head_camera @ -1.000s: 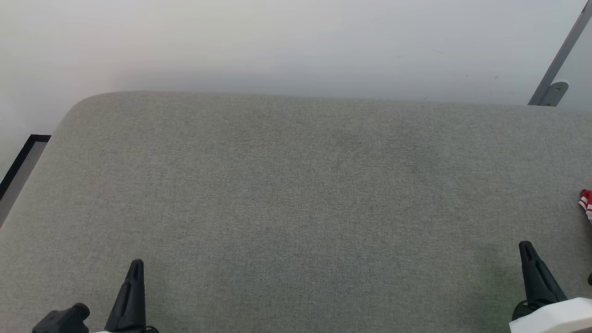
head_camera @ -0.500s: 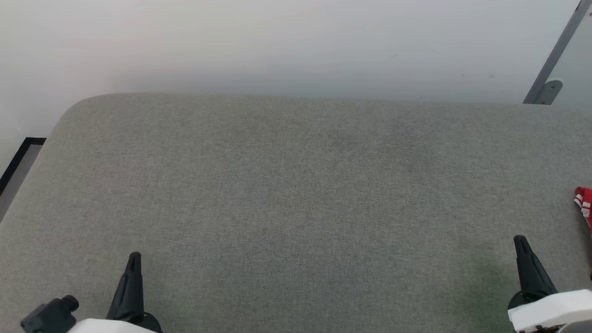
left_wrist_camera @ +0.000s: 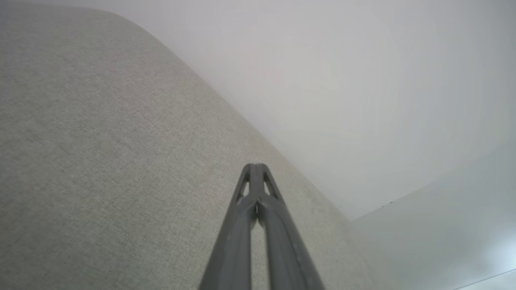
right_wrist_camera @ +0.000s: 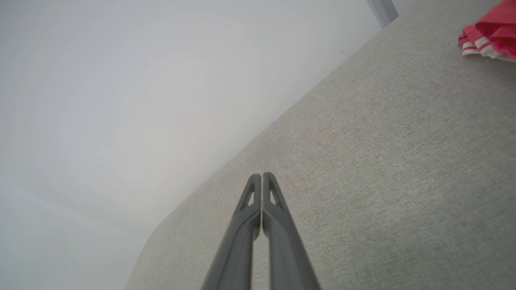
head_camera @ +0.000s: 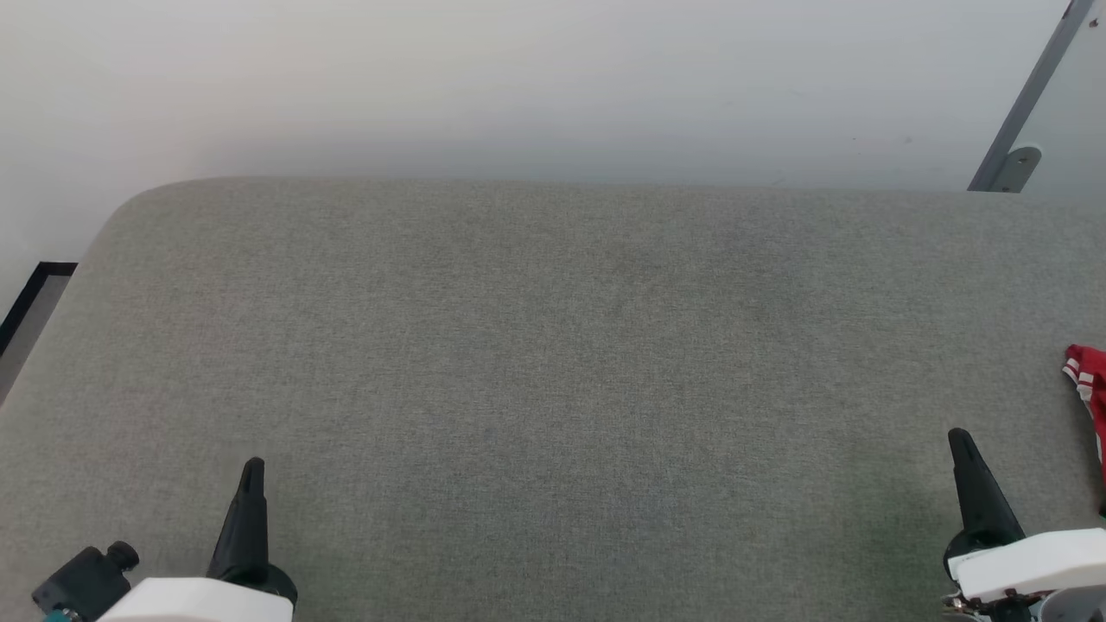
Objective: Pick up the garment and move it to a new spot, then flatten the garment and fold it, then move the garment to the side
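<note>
Red garment (head_camera: pixel 1090 384) lies far to my right, nearer my right gripper (head_camera: pixel 959 442) than my left gripper (head_camera: pixel 252 471), both fully closed and empty.

Before us the surface (head_camera: pixel 553 345) runs back to a wall (head_camera: pixel 518 78). Our left hand (head_camera: pixel 251 468) sits over its near left, our right hand (head_camera: pixel 957 439) over its near right. The garment (head_camera: pixel 1087 380) lies on the surface right of and behind the right hand, apart from it
</note>
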